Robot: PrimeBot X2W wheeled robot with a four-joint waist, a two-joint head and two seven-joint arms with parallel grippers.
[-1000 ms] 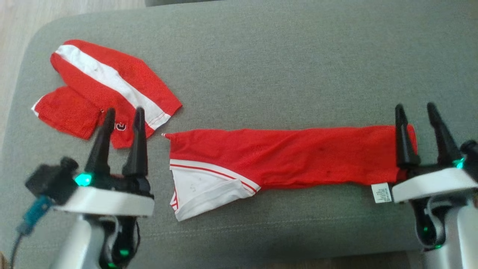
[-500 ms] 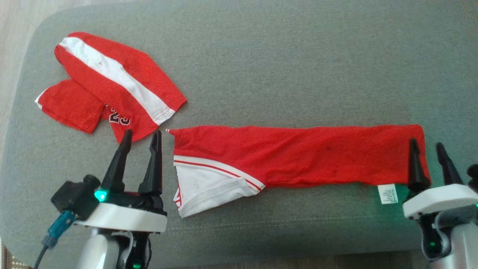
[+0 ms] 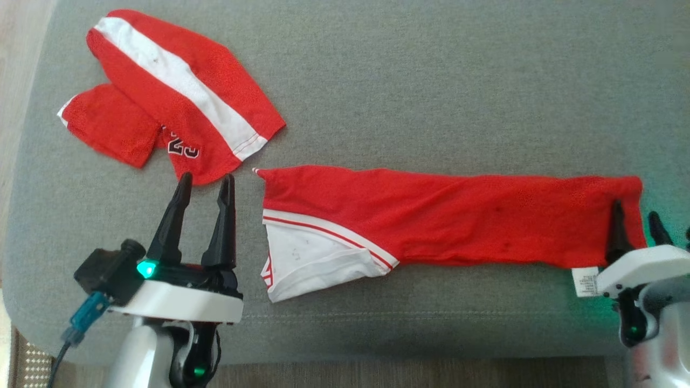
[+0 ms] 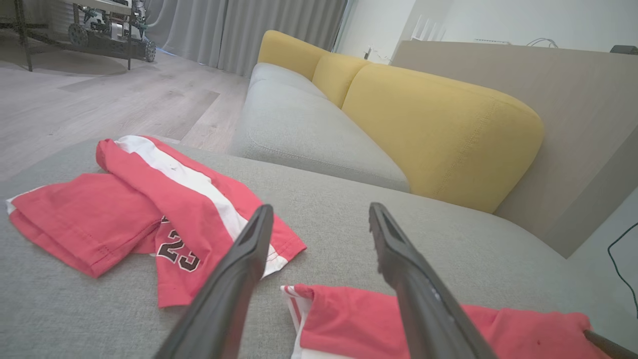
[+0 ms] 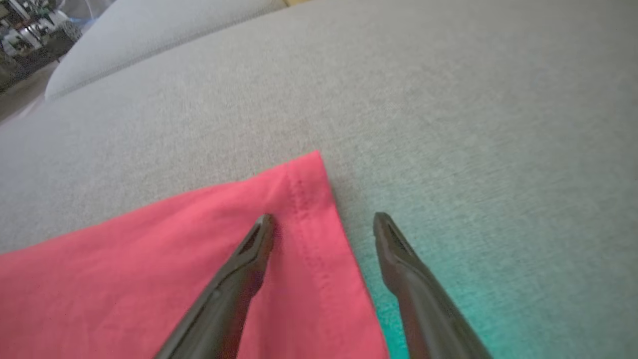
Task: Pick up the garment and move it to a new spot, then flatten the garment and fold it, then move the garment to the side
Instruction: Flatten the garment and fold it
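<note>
The garment (image 3: 458,221) lies folded into a long red strip across the grey cushion (image 3: 431,81), with its white sleeve panel and striped trim at the left end. My left gripper (image 3: 205,176) is open just left of that end, over bare cushion. In the left wrist view the left gripper (image 4: 321,208) has the garment (image 4: 349,319) below its fingers. My right gripper (image 3: 635,209) is open and straddles the garment's right hem. The right wrist view shows the right gripper (image 5: 324,218) with one finger over the red cloth (image 5: 124,269) and the other over the cushion.
A second red piece (image 3: 161,108) with a white stripe and "23" lies folded at the far left, just beyond my left fingertips. A white care label (image 3: 585,280) sticks out at the garment's right end. Yellow backrests (image 4: 438,129) stand behind. The cushion's front edge (image 3: 377,345) is near.
The head view has shifted. My left gripper has moved down, just left of the garment's left end. My right gripper has moved down at the right hem. Both stay open.
</note>
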